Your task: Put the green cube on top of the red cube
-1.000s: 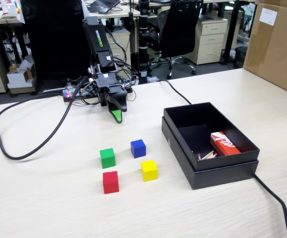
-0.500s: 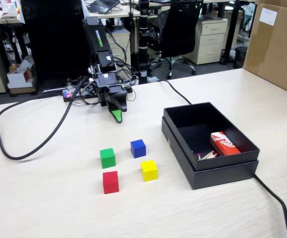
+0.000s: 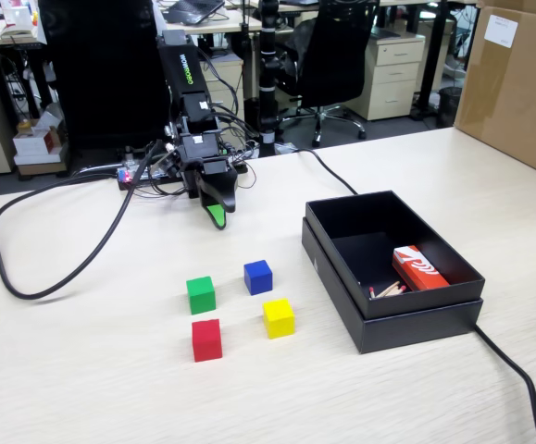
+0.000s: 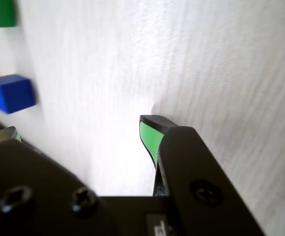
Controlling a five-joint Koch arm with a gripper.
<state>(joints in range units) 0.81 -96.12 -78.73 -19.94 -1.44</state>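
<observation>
Landmark taken: the black box (image 3: 416, 319) on the table (image 3: 82, 370). In the fixed view, left of the box, the green cube (image 3: 201, 294) sits flat, and the red cube (image 3: 206, 339) lies just in front of it, apart and bare. Further back, the gripper (image 3: 215, 217) hangs near the tabletop, well short of the cubes, with nothing held. The wrist view shows bare table between the green-tipped fingers (image 4: 151, 139), so the jaws stand parted. The blue cube (image 3: 257, 277) and yellow cube (image 3: 279, 317) stand nearer the box. Judgement: the reach has barely begun; the jaws should straddle the green cube squarely, clear of the blue neighbour.
</observation>
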